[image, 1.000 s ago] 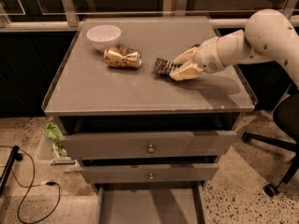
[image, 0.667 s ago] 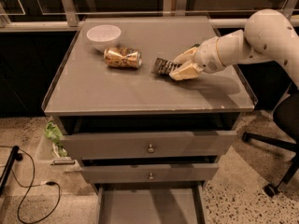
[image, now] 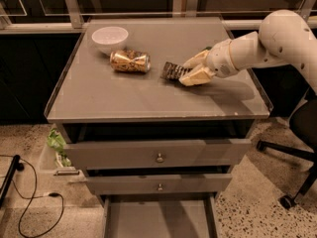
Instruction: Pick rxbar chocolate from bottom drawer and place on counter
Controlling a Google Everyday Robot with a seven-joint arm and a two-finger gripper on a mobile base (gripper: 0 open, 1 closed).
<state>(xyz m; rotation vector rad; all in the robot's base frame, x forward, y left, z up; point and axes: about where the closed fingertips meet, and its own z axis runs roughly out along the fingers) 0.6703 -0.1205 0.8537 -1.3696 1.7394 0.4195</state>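
The rxbar chocolate point(image: 173, 71), a small flat dark wrapper with white print, is on or just above the counter point(image: 124, 95), right of the can. My gripper point(image: 190, 69) comes in from the right on a white arm, and its cream fingers are open around the bar's right end. The bottom drawer point(image: 158, 217) stands pulled out at the foot of the cabinet, and its grey floor shows nothing on it.
A gold can point(image: 130, 61) lies on its side left of the bar. A white bowl point(image: 110, 37) stands at the counter's back left. Two knobbed drawers point(image: 158, 155) sit slightly open. An office chair base point(image: 292, 152) is at the right. Cables point(image: 29, 197) lie on the floor at the left.
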